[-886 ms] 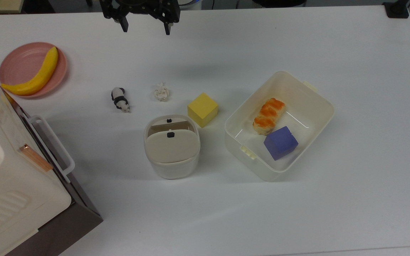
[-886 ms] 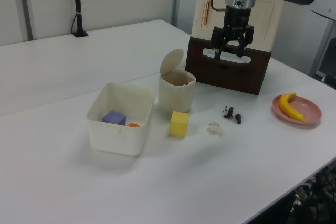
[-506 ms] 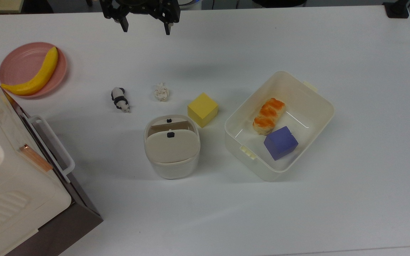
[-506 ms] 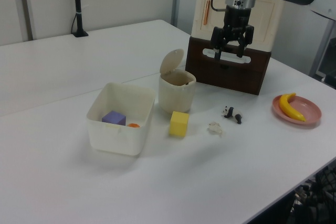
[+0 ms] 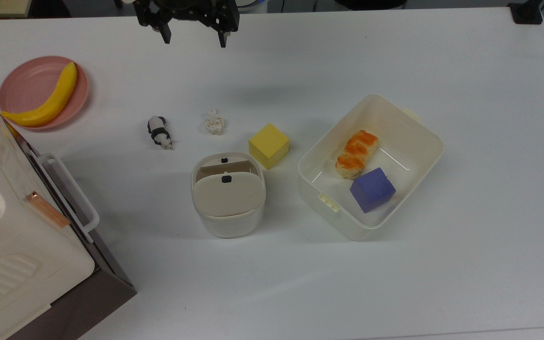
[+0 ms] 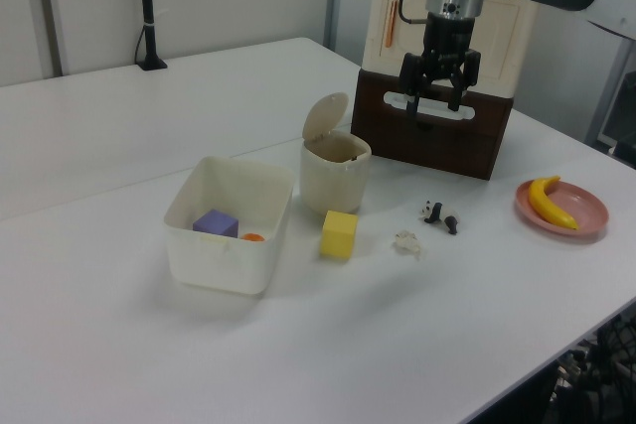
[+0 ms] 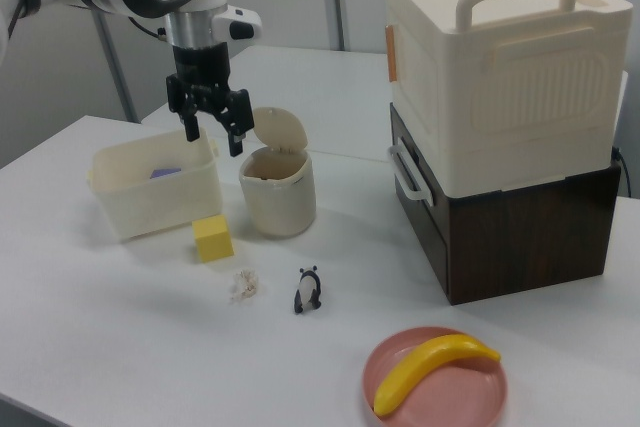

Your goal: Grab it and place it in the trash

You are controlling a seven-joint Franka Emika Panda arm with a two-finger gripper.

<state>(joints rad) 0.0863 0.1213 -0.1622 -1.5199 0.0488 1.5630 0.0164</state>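
The pincer [image 5: 191, 38] hangs high with its fingers spread and empty, well away from the paper ball [image 5: 214, 123] lying on the table, just beside the trash bin [image 5: 228, 196].

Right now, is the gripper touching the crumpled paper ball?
Apart. In the right view the gripper hangs open high above the table, with the paper ball lying far below.

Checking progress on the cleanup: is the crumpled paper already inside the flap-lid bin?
No, the crumpled paper lies on the table between the panda figurine and the yellow cube.
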